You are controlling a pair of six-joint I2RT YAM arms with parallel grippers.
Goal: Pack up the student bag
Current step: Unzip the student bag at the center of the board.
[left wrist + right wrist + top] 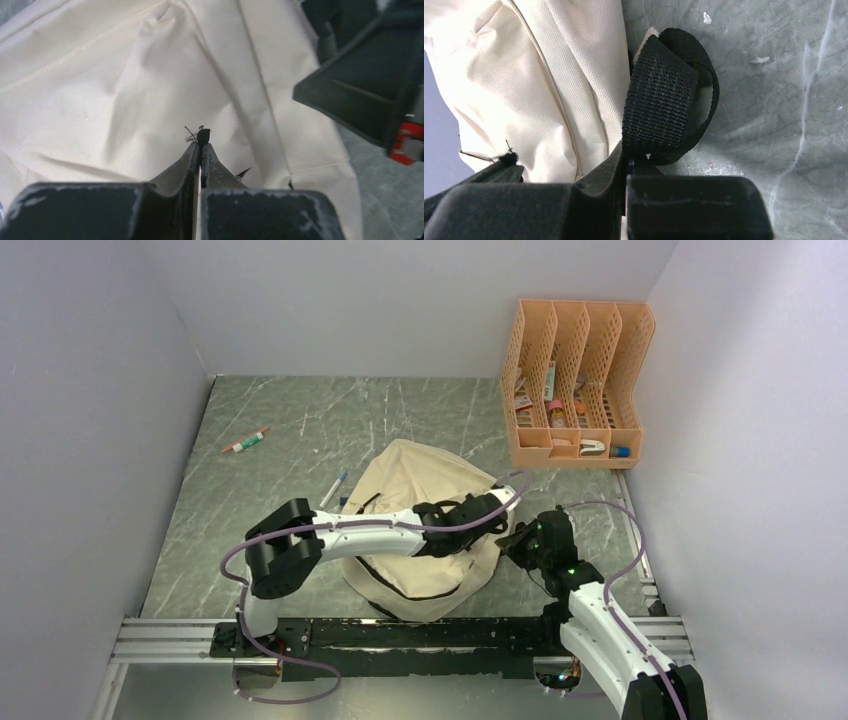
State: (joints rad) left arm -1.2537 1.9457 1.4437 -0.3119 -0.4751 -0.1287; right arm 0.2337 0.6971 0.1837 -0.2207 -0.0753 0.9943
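The student bag (410,475) lies at the centre of the frame on the tabletop (290,430); left pincer (201,142) is pinched shut on its small black tag (203,133), right pincer (626,162) clamps its black strap (659,100)

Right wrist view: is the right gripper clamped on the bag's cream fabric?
No, the right gripper is shut on the black strap loop beside the student bag, not on its cream cloth.

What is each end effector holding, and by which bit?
The right end effector pinches the near end of the black strap loop on the student bag. The left end effector pinches a tiny black tuft on its cream fabric.
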